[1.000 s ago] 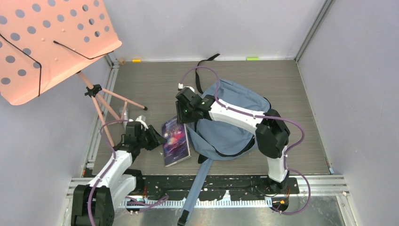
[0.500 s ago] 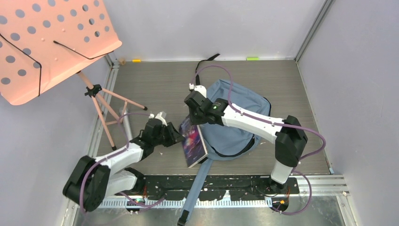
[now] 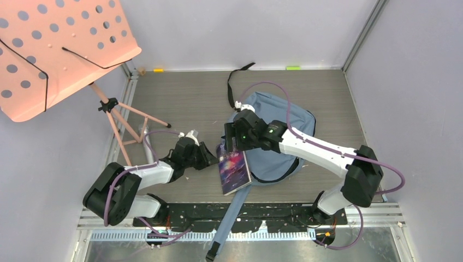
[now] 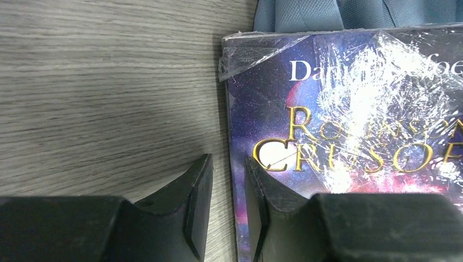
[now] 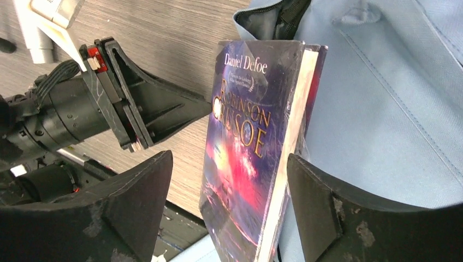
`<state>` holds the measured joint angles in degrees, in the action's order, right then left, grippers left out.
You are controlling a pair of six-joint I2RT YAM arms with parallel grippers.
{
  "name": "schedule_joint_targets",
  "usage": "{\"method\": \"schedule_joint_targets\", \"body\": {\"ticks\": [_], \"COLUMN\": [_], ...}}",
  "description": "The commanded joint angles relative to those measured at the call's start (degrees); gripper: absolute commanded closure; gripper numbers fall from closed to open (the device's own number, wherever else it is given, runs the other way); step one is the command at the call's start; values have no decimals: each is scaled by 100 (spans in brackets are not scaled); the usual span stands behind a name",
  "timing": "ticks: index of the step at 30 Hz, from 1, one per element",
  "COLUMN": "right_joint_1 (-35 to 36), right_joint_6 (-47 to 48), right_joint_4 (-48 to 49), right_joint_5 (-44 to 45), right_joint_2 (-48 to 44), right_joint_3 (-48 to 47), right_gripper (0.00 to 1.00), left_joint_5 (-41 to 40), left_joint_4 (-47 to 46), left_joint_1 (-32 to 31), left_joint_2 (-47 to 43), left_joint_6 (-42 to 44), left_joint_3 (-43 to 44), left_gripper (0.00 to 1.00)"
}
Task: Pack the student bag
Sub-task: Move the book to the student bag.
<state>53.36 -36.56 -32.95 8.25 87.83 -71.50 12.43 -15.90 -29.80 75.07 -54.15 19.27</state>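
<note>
Student bag (image 3: 284, 117) flat, long axis near-far, strap (image 3: 227, 221) trailing nearward.

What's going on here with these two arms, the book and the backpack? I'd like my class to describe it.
The robot is partway through packing the student bag. A Robinson Crusoe book leans against the bag's open edge, not yet inside. The left end effector, nearly closed, sits at the book's spine edge. The right end effector is open, with its fingers either side of the book.
</note>
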Motion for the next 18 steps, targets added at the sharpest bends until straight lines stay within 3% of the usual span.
{"method": "schedule_joint_targets", "body": {"ticks": [1,6,13,18], "right_joint_1": [-296,-574,-581,-581], "right_joint_6": [-38,-181,-363,-482], "right_joint_4": [247,536,810,1517], "right_joint_5": [-461,-1063,-1223,-1727], "right_joint_2": [-607,-882,-810,-648], "right_joint_3": [376,1003,1471,1608], "right_gripper": [16,15,18,34], "left_joint_5": [-152,-138,-157,-160], "left_joint_4": [-232,-281,-308,-308], "left_joint_1": [-90,-131,-175,-192], "left_joint_2": [216,287,333,307], "left_joint_6": [-33,-39,-51,-47], "left_joint_3": [-20,-4,-10,-18], "left_gripper": [70,70,71,71]}}
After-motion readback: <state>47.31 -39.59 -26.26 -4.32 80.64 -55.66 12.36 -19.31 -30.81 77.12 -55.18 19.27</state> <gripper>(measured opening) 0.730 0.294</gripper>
